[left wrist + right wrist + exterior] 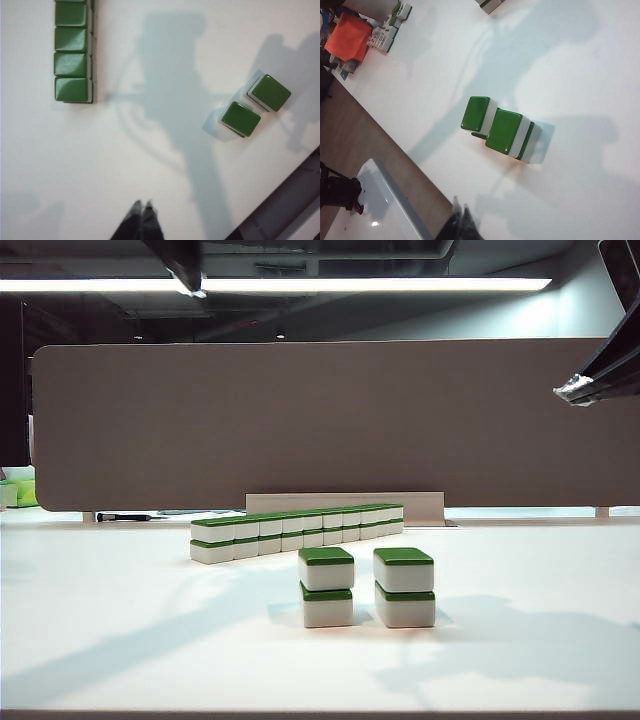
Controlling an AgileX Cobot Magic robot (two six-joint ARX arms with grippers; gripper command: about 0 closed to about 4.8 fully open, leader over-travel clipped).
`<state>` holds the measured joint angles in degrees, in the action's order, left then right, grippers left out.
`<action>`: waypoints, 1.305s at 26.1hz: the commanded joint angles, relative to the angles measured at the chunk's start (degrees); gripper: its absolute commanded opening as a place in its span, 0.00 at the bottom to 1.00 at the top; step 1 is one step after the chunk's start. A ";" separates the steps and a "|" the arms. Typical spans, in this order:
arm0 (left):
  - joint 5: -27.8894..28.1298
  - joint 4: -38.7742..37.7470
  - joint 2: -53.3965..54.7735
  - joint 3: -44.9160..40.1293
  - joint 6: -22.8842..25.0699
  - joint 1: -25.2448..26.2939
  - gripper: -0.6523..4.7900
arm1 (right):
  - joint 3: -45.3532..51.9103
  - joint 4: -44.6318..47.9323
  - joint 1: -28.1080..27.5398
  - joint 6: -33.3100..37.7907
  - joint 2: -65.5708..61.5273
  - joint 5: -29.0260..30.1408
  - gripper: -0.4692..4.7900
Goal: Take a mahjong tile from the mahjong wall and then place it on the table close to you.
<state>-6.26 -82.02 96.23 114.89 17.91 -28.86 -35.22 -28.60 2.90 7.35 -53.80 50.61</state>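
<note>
The mahjong wall (300, 530) is a long row of green-topped white tiles, two high, at mid-table; its near end (73, 60) shows in the left wrist view. My left gripper (142, 205) hovers high over the bare white table (125, 165), well away from the wall's end, shut with nothing between its tips. My right gripper (461, 210) is also shut and empty, raised at the exterior view's upper right (580, 390). In the right wrist view only a corner of the wall (490, 4) shows.
Two lone two-tile stacks (326, 585) (404, 585) stand in front of the wall, side by side (241, 118) (270, 92). A brown-grey partition board (320, 420) closes off the back. An orange cloth (350, 35) and loose tiles (390, 30) lie near the table's edge.
</note>
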 commanded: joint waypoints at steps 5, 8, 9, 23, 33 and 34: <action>-0.42 -0.13 -5.79 -4.20 -0.44 -0.13 0.11 | -0.28 0.15 -0.02 -0.39 0.11 0.33 0.09; -0.42 0.74 -8.31 -7.08 -1.57 -0.13 0.11 | -0.28 0.15 -0.02 -0.42 0.11 0.33 0.09; -0.39 1.18 -9.20 -8.31 -2.03 -0.13 0.11 | -0.28 0.17 -0.02 -0.39 0.11 0.33 0.09; 4.07 17.44 -35.98 -42.38 -10.16 -0.15 0.11 | -0.28 0.17 -0.02 -0.42 0.11 0.33 0.09; 8.28 19.15 -58.93 -58.99 -14.08 -0.15 0.11 | -0.28 0.20 -0.02 -0.39 0.11 0.33 0.09; 9.86 18.43 -62.69 -61.42 -14.08 -0.15 0.11 | -0.28 0.20 -0.02 -0.39 0.11 0.33 0.09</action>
<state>2.04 -63.24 35.29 54.48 4.14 -28.99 -35.22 -28.58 2.83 7.18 -53.80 50.61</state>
